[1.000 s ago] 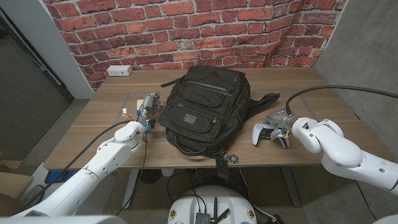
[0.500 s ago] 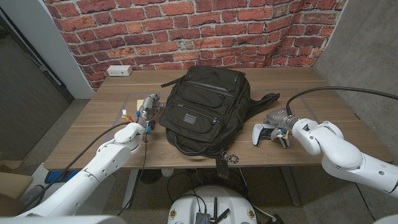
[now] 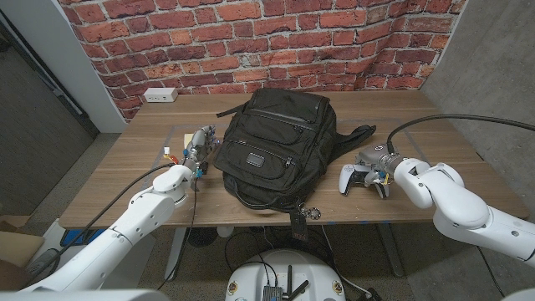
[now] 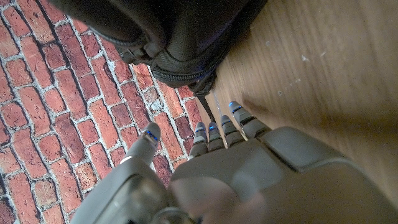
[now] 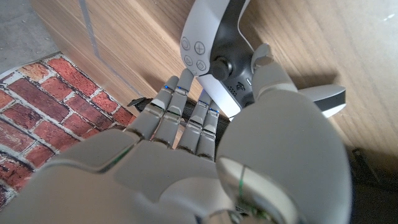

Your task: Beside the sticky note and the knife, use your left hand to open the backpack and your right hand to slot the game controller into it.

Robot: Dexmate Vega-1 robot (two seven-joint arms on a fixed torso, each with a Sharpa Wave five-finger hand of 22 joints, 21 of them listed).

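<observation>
From my station I see my left hand (image 3: pixel 199 144) standing just beside the left side of the black backpack (image 3: pixel 274 144), and in the left wrist view its fingers (image 4: pixel 239 119) are stretched out, apart from each other and holding nothing, near the bag's edge on the wooden table (image 3: pixel 150 188). The backpack lies in the middle of the table with its zippers closed. To the right of it, the white game controller (image 3: pixel 356 178) lies on the table, and my right hand (image 3: pixel 373 161) is over it with loosely extended fingers (image 5: pixel 171 106) and the thumb on its face, but I cannot tell if it really grips it.
</observation>
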